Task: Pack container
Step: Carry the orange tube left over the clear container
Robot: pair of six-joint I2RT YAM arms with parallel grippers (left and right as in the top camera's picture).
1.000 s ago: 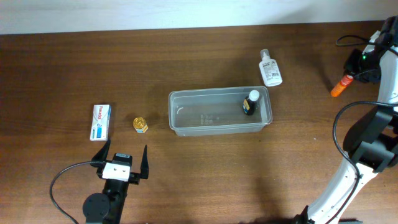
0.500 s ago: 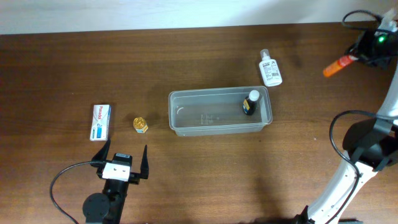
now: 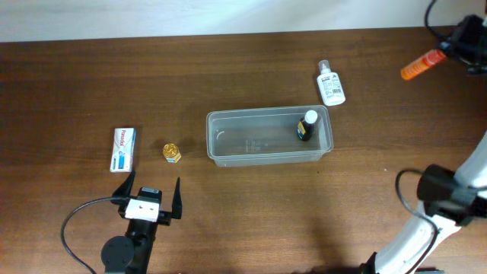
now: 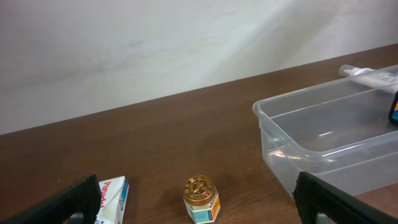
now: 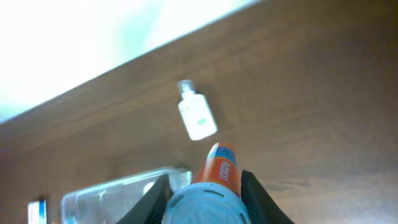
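I see one container (image 3: 251, 143) mid-worktop, with one dark bottle (image 3: 306, 125) in its right end. Outside lie one spray bottle (image 3: 330, 84), one jar (image 3: 172, 152) and one box (image 3: 124, 148). My right jaws clamp one orange tube (image 3: 423, 64) far right; left jaws apart, near left.

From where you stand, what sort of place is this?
Likely a robot test bench: wooden table against a plain wall, the cabled left gripper, a clear tub beside a spray bottle.
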